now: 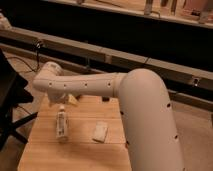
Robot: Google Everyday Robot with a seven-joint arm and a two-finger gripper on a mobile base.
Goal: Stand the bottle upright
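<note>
The bottle [61,125] is a slim white tube with greenish markings. It lies on its side on the left part of the wooden table [75,155], with its narrow end pointing away from the camera. My big white arm [100,86] reaches across from the right, and its wrist sits over the table's far left corner. The gripper [64,103] hangs under the wrist, just above the bottle's far end, and is mostly hidden by the arm.
A flat white packet [100,131] lies on the table to the right of the bottle. A black chair [10,105] stands off the table's left edge. A dark rail with cables [100,52] runs behind the table. My arm's elbow [150,115] covers the table's right side.
</note>
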